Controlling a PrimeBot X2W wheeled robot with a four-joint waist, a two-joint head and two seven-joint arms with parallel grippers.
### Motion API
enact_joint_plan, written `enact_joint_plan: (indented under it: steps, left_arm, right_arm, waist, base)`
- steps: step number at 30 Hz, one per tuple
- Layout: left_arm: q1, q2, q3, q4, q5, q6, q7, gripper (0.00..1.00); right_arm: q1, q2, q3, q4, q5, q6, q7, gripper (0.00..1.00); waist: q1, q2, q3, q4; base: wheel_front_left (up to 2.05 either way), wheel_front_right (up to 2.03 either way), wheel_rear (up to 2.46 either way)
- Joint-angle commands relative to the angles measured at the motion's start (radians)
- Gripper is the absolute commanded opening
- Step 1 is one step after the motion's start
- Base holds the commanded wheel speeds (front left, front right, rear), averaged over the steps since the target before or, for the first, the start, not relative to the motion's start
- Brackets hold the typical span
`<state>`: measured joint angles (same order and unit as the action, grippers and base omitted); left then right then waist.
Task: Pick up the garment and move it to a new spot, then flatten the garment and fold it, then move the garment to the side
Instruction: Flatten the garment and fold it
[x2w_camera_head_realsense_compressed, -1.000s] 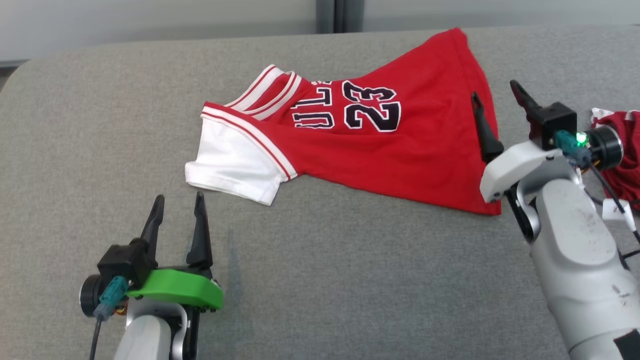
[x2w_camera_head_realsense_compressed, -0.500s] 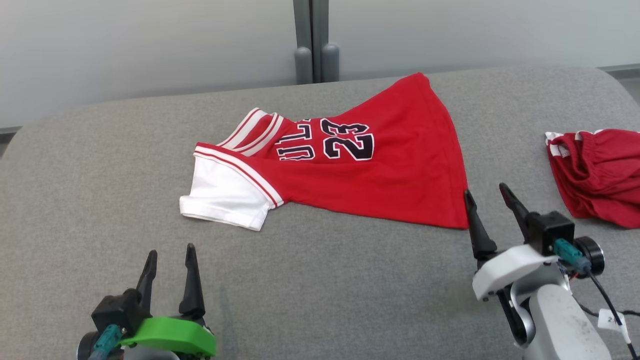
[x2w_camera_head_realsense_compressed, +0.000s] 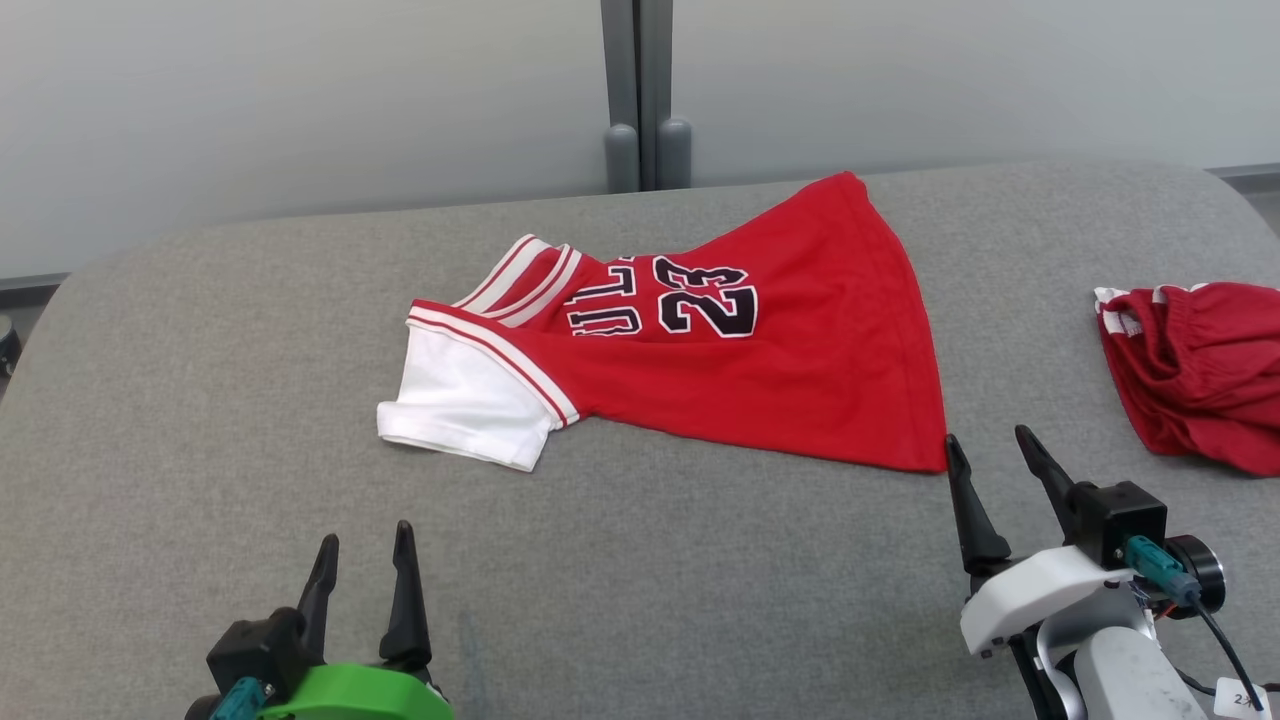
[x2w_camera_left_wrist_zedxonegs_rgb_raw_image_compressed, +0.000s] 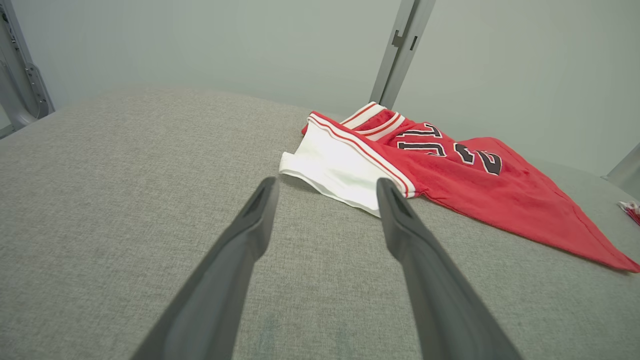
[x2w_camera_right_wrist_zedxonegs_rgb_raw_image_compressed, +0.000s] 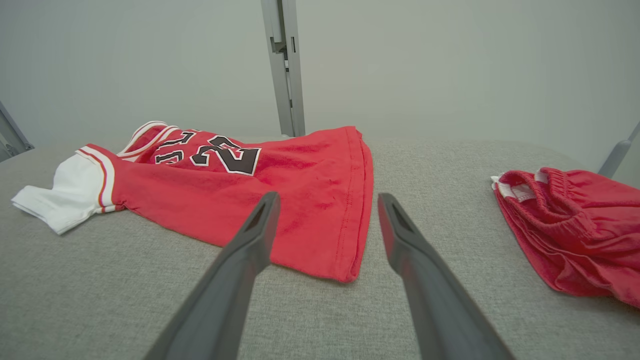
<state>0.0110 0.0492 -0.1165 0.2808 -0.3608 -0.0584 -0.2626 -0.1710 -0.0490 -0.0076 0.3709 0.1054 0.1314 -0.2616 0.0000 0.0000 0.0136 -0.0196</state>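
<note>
The garment (x2w_camera_head_realsense_compressed: 740, 370) is a red jersey with a white sleeve and a black "23", folded in half lengthwise on the grey padded table (x2w_camera_head_realsense_compressed: 650, 590). It also shows in the left wrist view (x2w_camera_left_wrist_zedxonegs_rgb_raw_image_compressed: 450, 175) and the right wrist view (x2w_camera_right_wrist_zedxonegs_rgb_raw_image_compressed: 280, 200). My left gripper (x2w_camera_head_realsense_compressed: 363, 555) is open at the lower left, well short of the white sleeve (x2w_camera_head_realsense_compressed: 460, 405), nothing between its fingers. My right gripper (x2w_camera_head_realsense_compressed: 990, 450) is open at the lower right, its fingertips just below the jersey's near hem corner, holding nothing.
A crumpled pair of red shorts (x2w_camera_head_realsense_compressed: 1200, 370) lies at the table's right edge, also in the right wrist view (x2w_camera_right_wrist_zedxonegs_rgb_raw_image_compressed: 575, 230). A grey post (x2w_camera_head_realsense_compressed: 645, 100) stands behind the table against a pale wall. The table's corners are rounded.
The camera has tilted up, so the whole picture has shifted down. My right gripper has drawn back from over the jersey's hem to just below its near corner. The jersey lies as before.
</note>
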Motion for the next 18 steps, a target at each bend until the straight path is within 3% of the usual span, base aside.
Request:
enact_joint_plan:
  steps: [1, 18]
  left_arm:
    - [0.016, 0.003, -0.003, 0.002, -0.004, 0.006, -0.003, 1.0]
    - [-0.01, 0.003, -0.017, 0.004, -0.002, 0.009, -0.003, 1.0]
  right_arm:
    - [0.016, -0.003, 0.001, -0.001, 0.009, -0.002, -0.005, 1.0]
    - [0.003, -0.003, 0.015, 0.008, 0.017, -0.002, -0.005, 1.0]
  waist:
    - [0.0, 0.0, -0.004, 0.001]
    - [0.0, 0.0, 0.014, 0.005]
  base:
    - [0.0, 0.0, 0.0]
    - [0.0, 0.0, 0.0]
